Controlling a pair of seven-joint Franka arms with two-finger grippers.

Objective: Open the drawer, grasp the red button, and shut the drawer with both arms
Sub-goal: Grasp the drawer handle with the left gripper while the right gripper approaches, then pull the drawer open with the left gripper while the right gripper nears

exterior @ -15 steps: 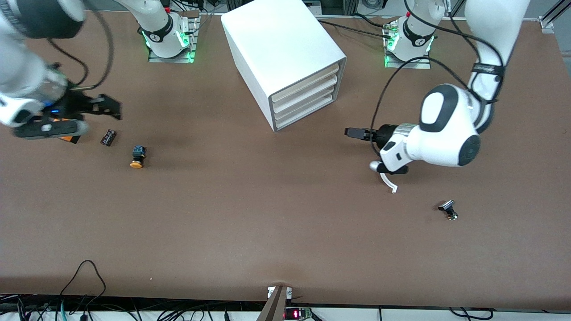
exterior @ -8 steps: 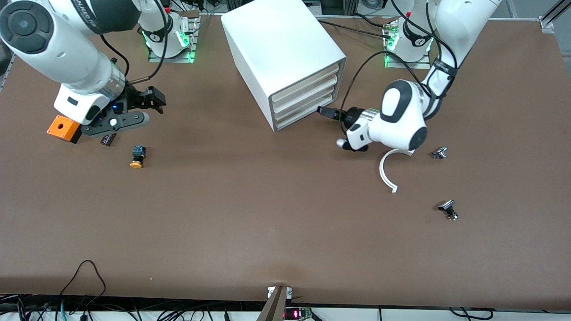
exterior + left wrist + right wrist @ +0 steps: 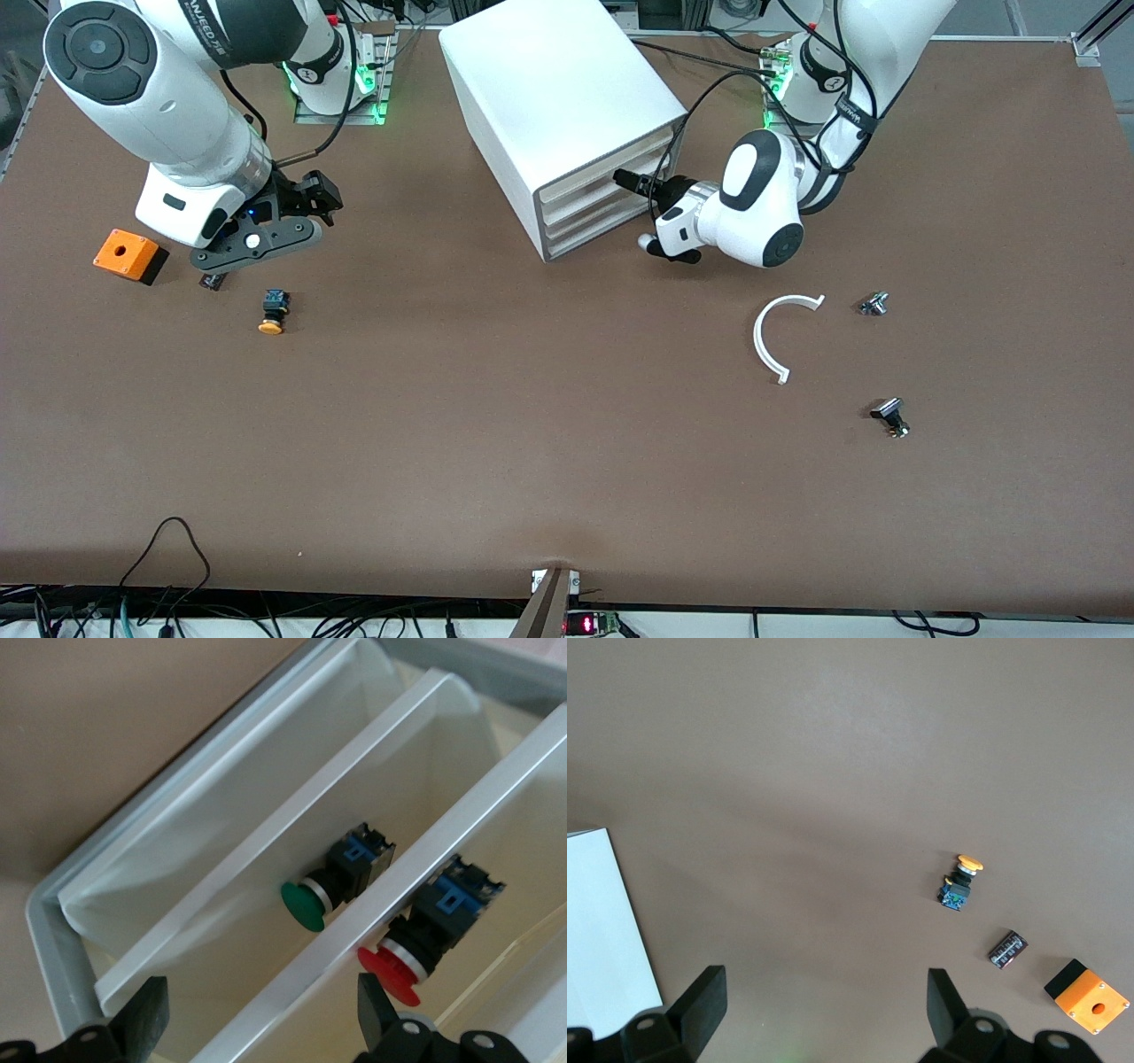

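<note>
Sitting on a matte brown desk (image 3: 532,425): a smooth white box cabinet (image 3: 554,97), four cream-fronted shallow drawers stacked in its open face. Hovering right at those fronts: the left claw (image 3: 625,180), black fingers standing apart, holding nothing. Showing in the left wrist view through the open top of the drawer (image 3: 416,904): the button (image 3: 425,935), round glossy red cap on a silver collar and a blocky blue-black body, lying inside on its side. Lying in the neighbouring drawer: a like button with a green cap (image 3: 332,881).

Hanging over bare desk toward the right arm's end: the right claw (image 3: 317,197), fingers spread wide, empty. Lying near it: an orange-capped button (image 3: 274,311), a small dark ribbed block (image 3: 211,281) just beside the claw's camera bar, and an orange box with a round hole (image 3: 129,255) on a black base.

Resting toward the left arm's end: a thin white curved plastic strip (image 3: 772,335) and two small metallic knob-like parts (image 3: 873,303) (image 3: 889,416).
</note>
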